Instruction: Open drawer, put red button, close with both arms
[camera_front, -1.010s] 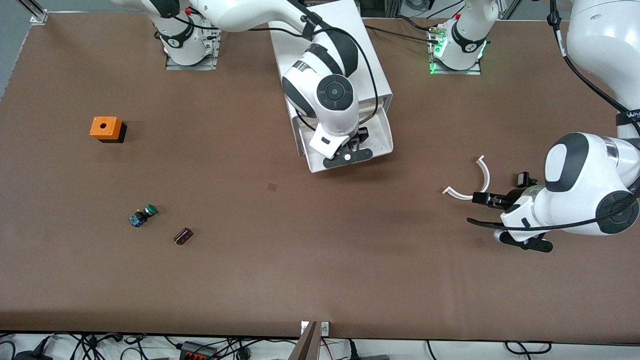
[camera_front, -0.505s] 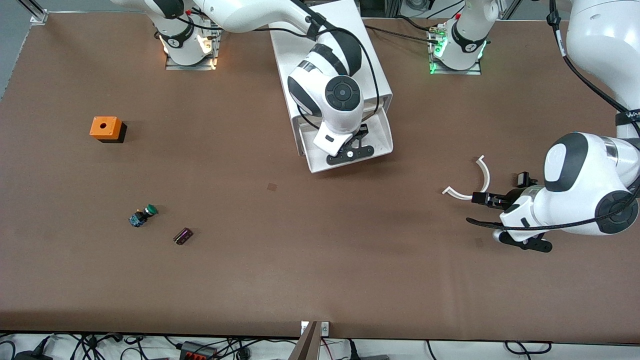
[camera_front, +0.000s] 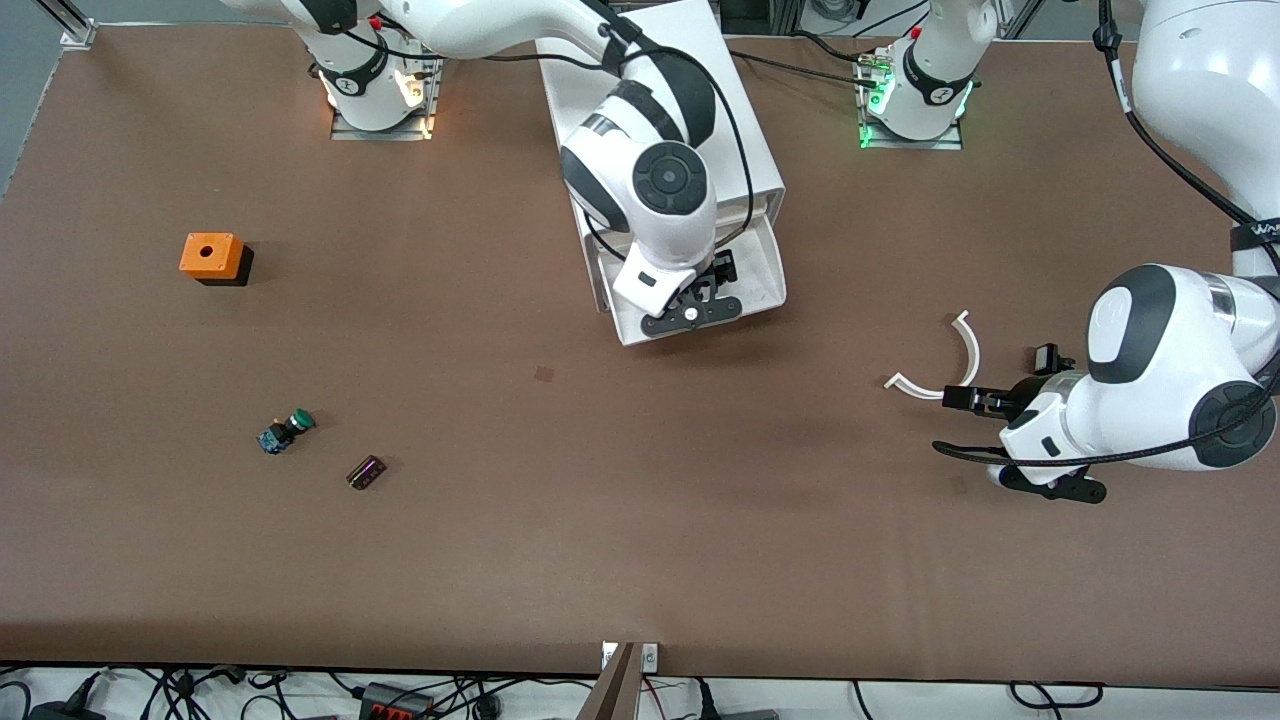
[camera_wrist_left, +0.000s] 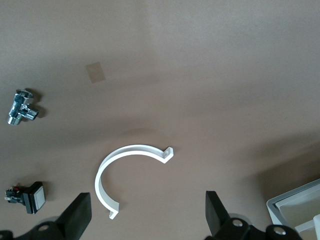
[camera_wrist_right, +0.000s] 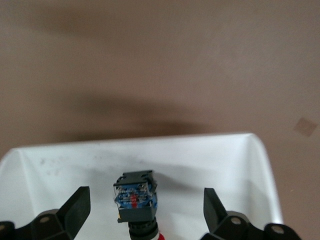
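Note:
The white drawer (camera_front: 768, 262) stands pulled out of its cabinet (camera_front: 690, 60) at the middle of the table, toward the arms' bases. My right gripper (camera_front: 697, 303) hovers over the drawer tray (camera_wrist_right: 225, 165), open. The red button (camera_wrist_right: 136, 201) lies in the tray between the spread fingers (camera_wrist_right: 79, 206), touching neither; its black-and-blue body shows and only a sliver of the red cap. In the front view the right hand hides it. My left gripper (camera_front: 990, 400) waits open over the table at the left arm's end, with nothing between its fingers (camera_wrist_left: 80, 212).
A white curved clip (camera_front: 950, 365) lies by the left gripper, with a chrome fitting (camera_wrist_left: 20, 106) and a small black switch (camera_wrist_left: 27, 196) near it. Toward the right arm's end sit an orange box (camera_front: 210, 256), a green-capped button (camera_front: 288, 430) and a small dark block (camera_front: 366, 471).
The right gripper has opened over the drawer and let go of the red button, and its hand has shifted slightly. The left arm has not moved.

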